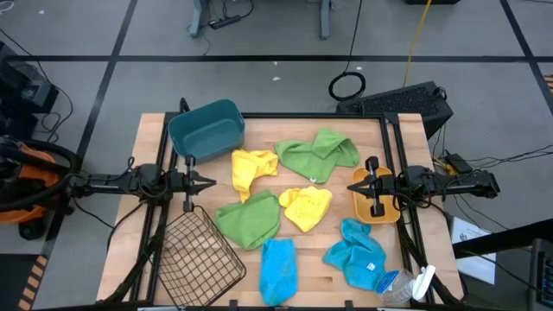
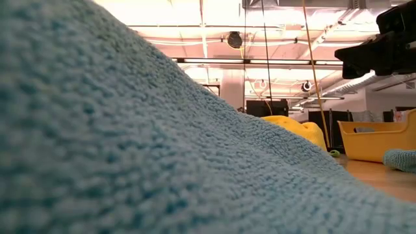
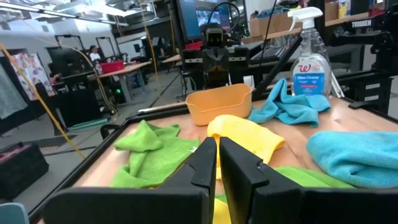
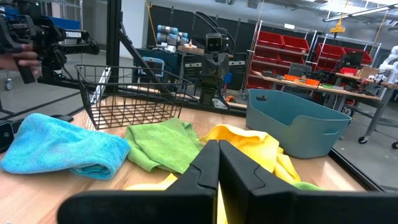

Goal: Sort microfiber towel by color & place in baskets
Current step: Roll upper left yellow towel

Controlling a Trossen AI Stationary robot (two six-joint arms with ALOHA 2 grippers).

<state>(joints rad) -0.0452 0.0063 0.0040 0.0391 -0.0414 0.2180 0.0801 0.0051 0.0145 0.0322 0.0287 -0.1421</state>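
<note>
At the frame's left the left gripper (image 1: 207, 182) hovers shut and empty, between a smooth teal bin (image 1: 206, 128) above and a wire-mesh basket (image 1: 194, 255) below. Six crumpled fuzzy towels (image 1: 247, 221) lie mid-surface: yellow, green, and an oblong blue one (image 1: 278, 269) running top to bottom. At right, the right gripper (image 1: 352, 186) is closed, empty, over an orange tub (image 1: 366, 212).

Both arms matte black, slim tubular links with chunkier joint housings. Left claw (image 1: 207, 182) and right claw (image 1: 352, 186): two flat black fingers each, tapering to a point, mounted on a short black crossbar. In the wrist views the fingers (image 3: 208, 163) look like blunt angular wedges with bevelled edges. Black cabling trails off both arm bases.
</note>
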